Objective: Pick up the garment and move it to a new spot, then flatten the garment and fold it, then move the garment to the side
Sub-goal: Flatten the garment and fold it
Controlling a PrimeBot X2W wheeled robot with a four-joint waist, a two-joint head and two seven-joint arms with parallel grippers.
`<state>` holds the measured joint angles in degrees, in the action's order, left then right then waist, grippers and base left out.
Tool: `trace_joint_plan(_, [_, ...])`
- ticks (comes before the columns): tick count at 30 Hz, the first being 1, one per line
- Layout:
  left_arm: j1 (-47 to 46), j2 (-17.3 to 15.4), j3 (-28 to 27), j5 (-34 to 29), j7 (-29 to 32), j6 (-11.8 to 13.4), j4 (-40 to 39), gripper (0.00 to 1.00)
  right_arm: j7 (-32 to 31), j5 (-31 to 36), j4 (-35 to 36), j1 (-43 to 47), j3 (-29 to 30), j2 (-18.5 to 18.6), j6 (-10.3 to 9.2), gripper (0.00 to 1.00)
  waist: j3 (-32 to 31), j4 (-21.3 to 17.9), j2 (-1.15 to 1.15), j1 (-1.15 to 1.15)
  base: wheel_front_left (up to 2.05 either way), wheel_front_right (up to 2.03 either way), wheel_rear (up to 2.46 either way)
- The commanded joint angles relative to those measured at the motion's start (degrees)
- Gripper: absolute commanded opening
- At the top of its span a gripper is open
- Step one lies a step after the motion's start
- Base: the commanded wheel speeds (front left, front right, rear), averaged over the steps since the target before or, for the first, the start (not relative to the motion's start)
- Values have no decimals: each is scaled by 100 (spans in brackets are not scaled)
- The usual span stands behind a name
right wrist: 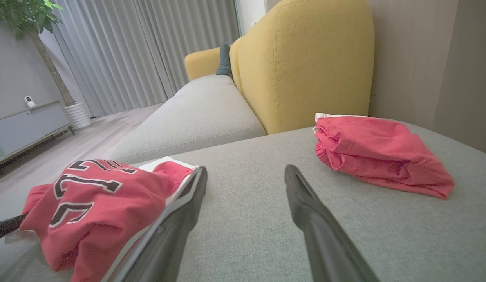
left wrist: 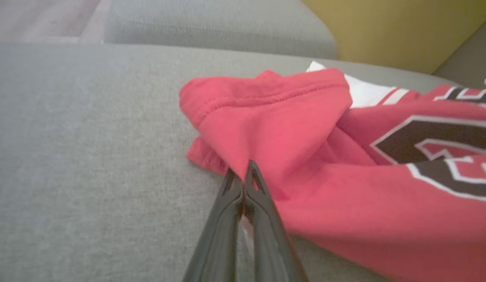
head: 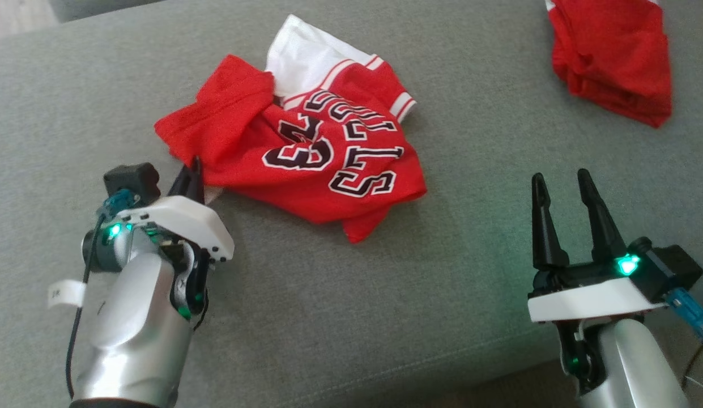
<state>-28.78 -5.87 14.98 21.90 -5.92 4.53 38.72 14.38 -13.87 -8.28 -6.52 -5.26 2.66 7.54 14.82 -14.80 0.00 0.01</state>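
Crumpled on the grey sofa [head: 385,317], left of middle in the head view: the jersey [head: 306,147], red, with black-and-white lettering and numerals facing up. At its far side, a white panel with red-and-white striped trim poking out from under the red cloth. Along its left part, one red flap folded over the rest, hem stitching plain in the left wrist view.

At the jersey's near-left edge: the left gripper [head: 194,167], fingers [left wrist: 266,219] clenched tight together, pinching a fold of red cloth at the very tips. Lower down in the slit between them, a scrap of white. Rest of the jersey lying slack on the sofa to the right of that pinch.

At lower right of the head view: the right gripper [head: 561,177], fingers released and spread wide, grasping nothing, tips over bare sofa and well apart from the jersey. In the right wrist view, the jersey off to the left of those fingers.

At the far right of the sofa: a second garment [head: 612,56], plain red, bunched into a rough bundle, well apart from the jersey. Behind it, a yellow backrest [right wrist: 305,66].
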Motion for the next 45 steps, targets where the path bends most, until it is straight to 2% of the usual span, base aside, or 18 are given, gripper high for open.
trace_joint_plan(1, [-186, -140, -180, 11, -224, 13, -279, 0, 61, 1, 205, -101, -75, 21, -5, 100, -76, 106, 0, -1, 0, 0, 0])
trace_joint_plan(6, [206, -87, -196, 100, -578, -37, -865, 0, 62, 80, 195, -25, 44, 21, -5, 100, -234, 428, 0, -1, 0, 0, 0])
trace_joint_plan(10, [753, -64, -200, 155, -678, 25, -1634, 0, 62, 177, 173, 14, 167, 21, -5, 100, -358, 762, 0, -1, 0, 0, 0])
trace_joint_plan(14, [1381, -77, -236, 219, -652, 186, -2466, 0, 62, 264, 130, 26, 261, 21, -5, 100, -448, 1070, 0, -1, 0, 0, 0])
trace_joint_plan(15, [1381, -77, -236, 219, -652, 186, -2466, 0, 62, 264, 130, 26, 261, 21, -5, 100, -448, 1070, 0, -1, 0, 0, 0])
trace_joint_plan(19, [1966, -136, -374, 307, -543, 419, -3117, 0, 62, 290, 101, 22, 286, 21, -5, 100, -475, 1312, 0, -1, 0, 0, 0])
trace_joint_plan(23, [2371, -205, -569, 387, -501, 629, -3308, 0, 62, 300, 47, -5, 226, 21, -5, 100, -468, 1444, 0, -1, 0, 0, 0])
trace_joint_plan(28, [2532, -177, -646, 483, -542, 686, -3177, 0, 62, 323, -46, -36, 176, 21, -5, 100, -462, 1506, 0, -1, 0, 0, 0])
trace_joint_plan(29, [2526, -169, -643, 487, -570, 674, -3155, 10, 62, 329, -64, -41, 168, 21, -5, 100, -462, 1508, 0, -1, 0, 0, 0])
trace_joint_plan(30, [2507, -161, -642, 481, -617, 655, -3148, 46, 62, 331, -78, -47, 161, 21, -5, 100, -459, 1509, 0, -1, 0, 0, 0])
trace_joint_plan(31, [2478, -151, -634, 459, -669, 635, -3159, 100, 62, 333, -91, -53, 155, 21, -5, 100, -457, 1509, 0, -1, 0, 0, 0])
trace_joint_plan(37, [2303, -53, -514, 164, -878, 473, -3491, 100, 62, 359, -158, -82, 203, 21, -5, 100, -451, 1538, 0, -1, 0, 0, 0])
trace_joint_plan(45, [2312, 146, -53, -329, -906, 276, -3955, 100, 24, 487, -366, -339, 315, 21, -5, 100, -358, 1660, 0, -1, 0, 0, 0])
